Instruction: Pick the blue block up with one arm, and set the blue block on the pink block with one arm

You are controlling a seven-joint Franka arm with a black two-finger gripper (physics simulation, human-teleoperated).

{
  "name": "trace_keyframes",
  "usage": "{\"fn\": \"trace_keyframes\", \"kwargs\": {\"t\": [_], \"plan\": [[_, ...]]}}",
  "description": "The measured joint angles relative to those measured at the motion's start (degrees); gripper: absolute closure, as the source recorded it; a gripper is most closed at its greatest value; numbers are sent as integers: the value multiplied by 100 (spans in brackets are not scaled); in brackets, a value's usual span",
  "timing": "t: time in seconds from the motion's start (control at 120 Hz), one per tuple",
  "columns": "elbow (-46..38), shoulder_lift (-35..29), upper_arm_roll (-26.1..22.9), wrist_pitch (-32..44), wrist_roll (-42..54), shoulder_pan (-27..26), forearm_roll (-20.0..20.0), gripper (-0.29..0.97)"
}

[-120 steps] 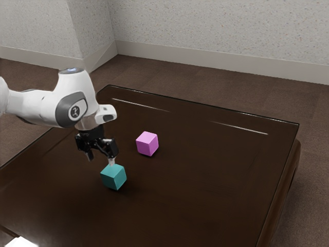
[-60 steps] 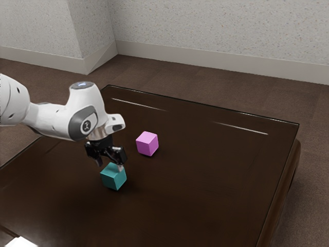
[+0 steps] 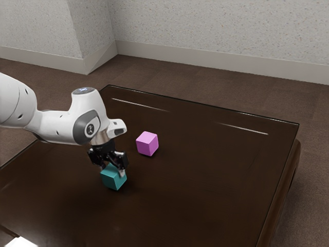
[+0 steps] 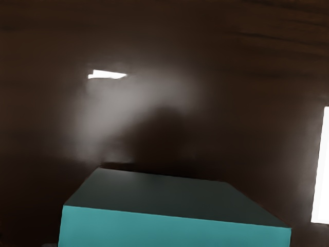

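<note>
Blue block (image 3: 113,180) is sitting on the table (image 3: 205,170) directly beneath my claw (image 3: 112,166); whether it is gripping, I cannot tell.

One blue block (image 3: 113,180) (one pink block (image 3: 147,143))

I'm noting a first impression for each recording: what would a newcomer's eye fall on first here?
The white arm reaching in from the exterior view's left draws the eye first. Its gripper is right at the top of the blue block, which looks teal. The pink block stands apart from them, toward the exterior view's right and farther back on the dark glossy table.
</note>
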Motion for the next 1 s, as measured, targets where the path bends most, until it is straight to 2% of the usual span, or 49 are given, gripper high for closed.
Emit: {"fn": "trace_keyframes", "kwargs": {"t": [0.35,0.517,0.592,0.708,0.825,1.0], "plan": [[138,-49,67,-26,341,-3,80,37],[1239,6,81,-606,357,-4,244,40],[2187,473,79,-1029,321,8,274,41],[3208,1100,45,-1601,220,-4,298,40],[3882,1556,16,-1980,63,-7,394,41],[4472,1945,-29,-2285,-225,-36,489,40]]}}
